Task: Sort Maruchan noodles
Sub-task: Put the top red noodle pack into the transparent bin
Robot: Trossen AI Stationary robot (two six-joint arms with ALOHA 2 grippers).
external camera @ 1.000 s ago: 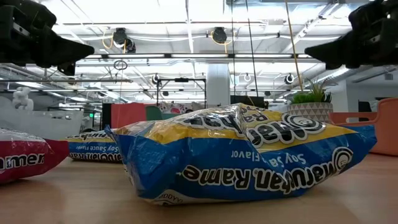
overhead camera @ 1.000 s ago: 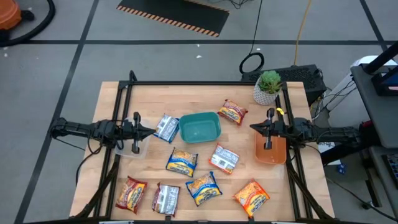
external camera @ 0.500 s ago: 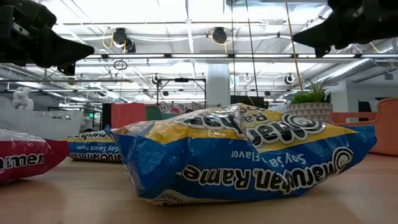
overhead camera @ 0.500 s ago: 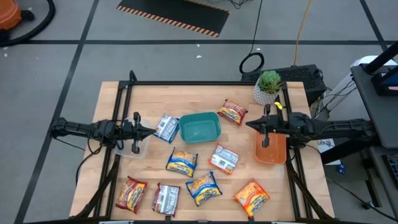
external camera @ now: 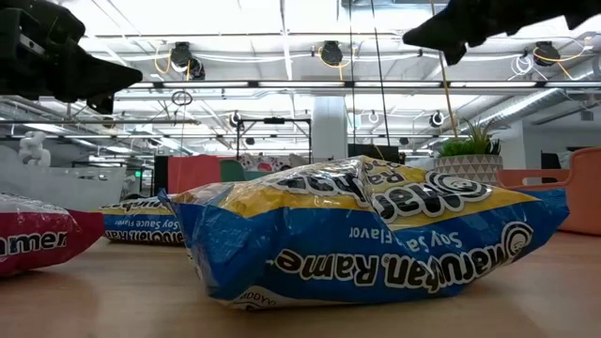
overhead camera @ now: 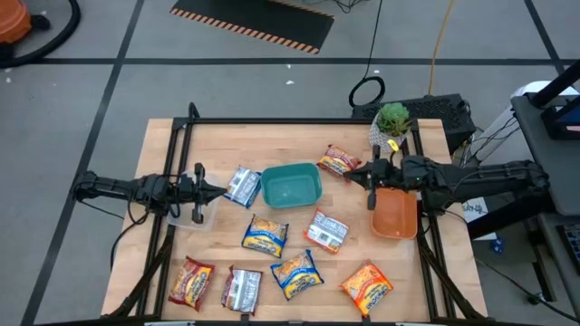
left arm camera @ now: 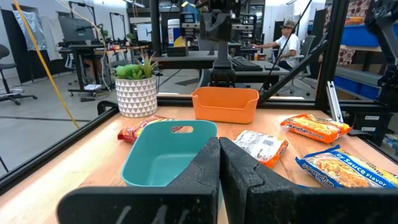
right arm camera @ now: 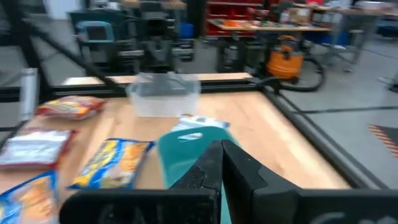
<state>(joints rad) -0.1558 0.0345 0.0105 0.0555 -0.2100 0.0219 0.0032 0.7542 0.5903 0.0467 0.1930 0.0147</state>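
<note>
Eight crinkly plastic Maruchan noodle packets lie loose on the pale wooden table in the high view, none yet in a container. A white-and-blue packet touches the left end of the teal rectangular plastic bin, and a red-and-orange one lies just off the bin's far right corner. The rest spread toward the near edge: two blue-and-yellow packets, a silver-and-red one, two dark red ones and an orange one. The left gripper, fingers pressed together and holding nothing, hovers over a clear plastic tub at the table's left side. The right gripper, likewise closed and empty, hangs above the inner rim of the orange plastic tray, pointing at the red-and-orange packet.

From table height, a blue-and-yellow soy sauce packet fills the frame, with both arms dark against the ceiling.

The left wrist view looks past closed fingers into the empty bin toward a potted green plant.

The right wrist view shows its own fingers together, the bin and tub beyond.

Sorting appears barely begun: this reads as the approach to a first pick. The right gripper would next need to open, descend over the nearest packet and close on its crinkled wrapper.
</note>
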